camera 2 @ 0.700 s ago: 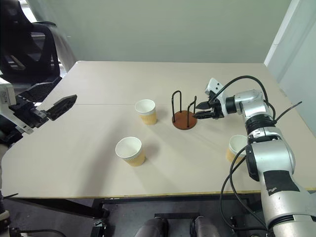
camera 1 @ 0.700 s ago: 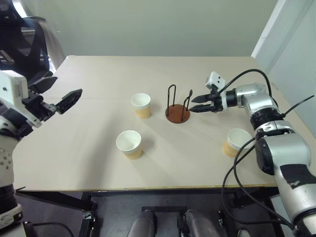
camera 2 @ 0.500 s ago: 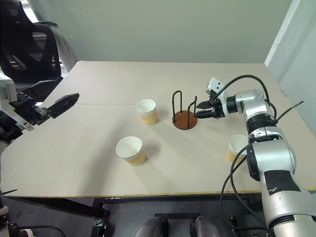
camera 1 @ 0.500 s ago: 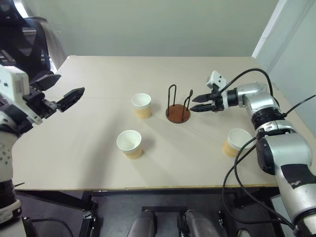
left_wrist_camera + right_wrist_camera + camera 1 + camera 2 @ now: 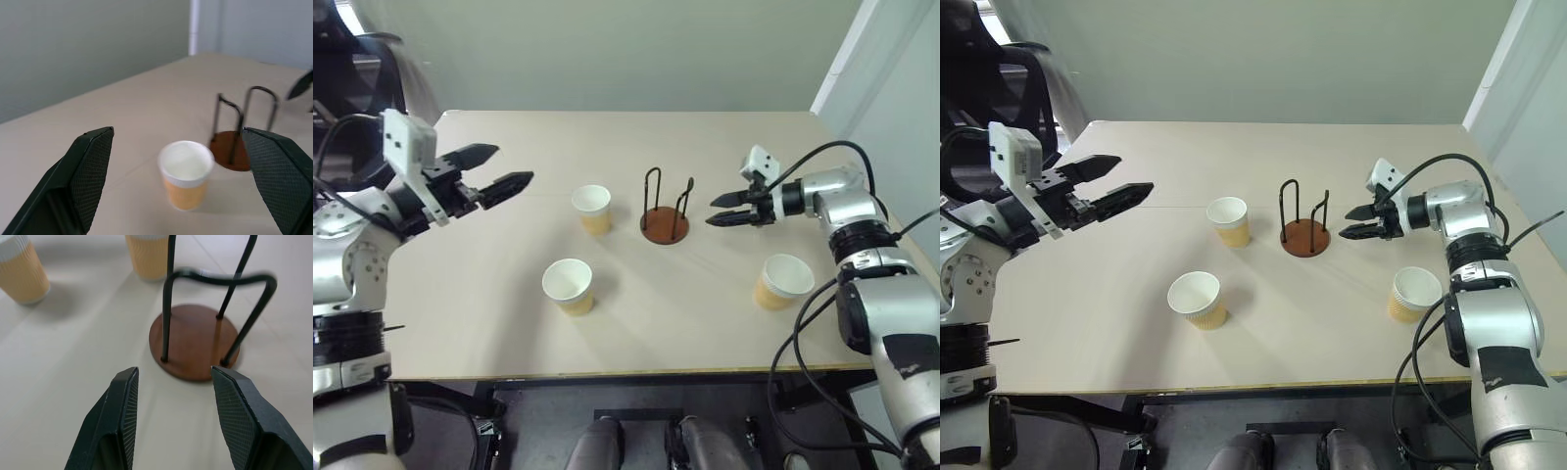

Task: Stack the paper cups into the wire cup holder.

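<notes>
Nothing stacked yet: the wire cup holder (image 5: 665,221) stands empty mid-tabletop (image 5: 509,323), loops upright. The left end effector (image 5: 514,182) hovers wide apart and empty, aimed across at the far cup (image 5: 592,209), which stands upright just beside the holder on its left; that cup sits dead between the fingers in the left wrist view (a tidy line-up), so a straight reach looks like the move. The right end effector (image 5: 718,211) hangs near the holder's other side, fingers parted and holding nothing. The near cup (image 5: 569,285) stands well apart in front; the right-hand cup (image 5: 781,281) stands near the right arm. The holder's far loop blurs in the right wrist view.
</notes>
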`<state>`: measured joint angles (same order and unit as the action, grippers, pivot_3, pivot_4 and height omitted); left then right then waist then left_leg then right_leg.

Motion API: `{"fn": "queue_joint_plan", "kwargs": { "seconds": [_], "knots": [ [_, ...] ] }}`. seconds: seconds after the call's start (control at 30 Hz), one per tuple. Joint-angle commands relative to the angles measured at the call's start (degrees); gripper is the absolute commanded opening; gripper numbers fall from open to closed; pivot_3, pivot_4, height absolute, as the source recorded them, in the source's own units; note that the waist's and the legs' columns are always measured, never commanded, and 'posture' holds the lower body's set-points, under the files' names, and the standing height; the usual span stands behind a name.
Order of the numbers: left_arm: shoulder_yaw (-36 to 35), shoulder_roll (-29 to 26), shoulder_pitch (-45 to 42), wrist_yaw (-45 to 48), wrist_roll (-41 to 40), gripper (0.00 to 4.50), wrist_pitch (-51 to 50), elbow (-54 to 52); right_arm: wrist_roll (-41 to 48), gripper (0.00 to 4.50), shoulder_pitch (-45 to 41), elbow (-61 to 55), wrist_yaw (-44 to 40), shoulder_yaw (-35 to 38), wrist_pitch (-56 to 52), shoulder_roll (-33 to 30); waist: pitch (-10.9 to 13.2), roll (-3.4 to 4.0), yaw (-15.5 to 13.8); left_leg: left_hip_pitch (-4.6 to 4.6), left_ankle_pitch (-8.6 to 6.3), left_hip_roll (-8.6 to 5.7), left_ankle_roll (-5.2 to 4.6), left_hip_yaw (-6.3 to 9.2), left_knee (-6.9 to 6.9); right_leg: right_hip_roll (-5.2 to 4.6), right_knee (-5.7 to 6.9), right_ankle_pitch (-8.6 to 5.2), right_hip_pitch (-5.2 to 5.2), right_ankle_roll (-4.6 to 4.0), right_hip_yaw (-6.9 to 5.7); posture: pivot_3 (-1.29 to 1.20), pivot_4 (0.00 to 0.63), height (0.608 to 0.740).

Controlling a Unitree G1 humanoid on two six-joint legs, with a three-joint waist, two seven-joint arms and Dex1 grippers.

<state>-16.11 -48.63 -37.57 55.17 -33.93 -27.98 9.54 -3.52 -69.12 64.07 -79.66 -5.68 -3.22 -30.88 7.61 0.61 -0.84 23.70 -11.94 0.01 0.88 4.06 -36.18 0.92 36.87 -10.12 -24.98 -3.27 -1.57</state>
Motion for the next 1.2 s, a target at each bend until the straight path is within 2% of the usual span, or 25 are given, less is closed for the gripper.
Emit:
{"fn": "queue_joint_plan", "kwargs": {
  "seconds": [0.03, 0.17, 0.3, 0.4, 0.73, 1.2],
  "knots": [
    [0.07, 0.43, -3.67, 2.84, -1.73, 4.44, -0.98, 1.77, 1.08, 2.29, -0.78, -3.25, -0.52, 0.67, -0.79, -0.95, 0.0, 0.0, 0.01, 0.0, 0.03, 0.0, -0.04, -0.01, 0.0, 0.0, 0.0, 0.01, 0.0, 0.02, 0.0, 0.0, 0.15, 0.74],
    [1.7, 0.14, -5.33, 8.62, -1.29, 4.44, 0.27, 3.4, 0.92, 2.29, 0.03, -4.25, -0.93, 0.34, -0.79, -0.89, 0.0, 0.0, 0.12, -0.01, 0.14, 0.0, -0.19, -0.01, 0.0, 0.0, 0.03, 0.02, 0.0, 0.02, 0.0, 0.0, 0.15, 0.74],
    [3.95, -3.43, -5.21, 15.79, -2.47, 4.44, -5.82, 3.4, 0.98, 2.29, 0.26, -5.27, -0.86, 0.13, -1.67, -0.33, 0.0, 0.0, 0.15, 0.0, 0.24, 0.01, -0.38, 0.0, 0.0, 0.0, 0.01, 0.01, 0.0, 0.03, 0.0, 0.0, 0.15, 0.74],
    [5.02, -4.2, -3.75, 18.02, -0.18, 4.44, -2.82, 1.9, 1.11, 2.29, -0.11, -5.31, -0.42, 0.21, -3.03, 0.2, 0.0, 0.0, 0.15, 0.02, 0.23, 0.0, -0.42, 0.01, 0.0, 0.01, -0.04, 0.0, -0.03, 0.03, 0.0, 0.0, 0.15, 0.74],
    [3.93, -6.33, -1.33, 21.84, 2.24, 4.44, 2.59, 2.24, 2.12, 2.29, 1.34, -10.19, -0.97, -0.55, -8.78, 2.51, 0.0, 0.0, 0.21, 0.07, 0.25, 0.0, -0.5, 0.02, 0.0, 0.01, -0.05, -0.08, -0.06, -0.01, 0.0, 0.0, 0.15, 0.74],
    [2.29, -8.58, -1.05, 21.51, 2.05, 4.44, 3.4, 3.16, 0.57, 2.29, 0.4, -7.53, 7.12, -1.9, -6.62, 7.15, 0.0, 0.0, 0.25, 0.21, 0.23, 0.0, -0.51, 0.05, -0.01, 0.0, -0.05, -0.09, -0.19, -0.01, -0.01, 0.0, 0.15, 0.74]
  ]
}}
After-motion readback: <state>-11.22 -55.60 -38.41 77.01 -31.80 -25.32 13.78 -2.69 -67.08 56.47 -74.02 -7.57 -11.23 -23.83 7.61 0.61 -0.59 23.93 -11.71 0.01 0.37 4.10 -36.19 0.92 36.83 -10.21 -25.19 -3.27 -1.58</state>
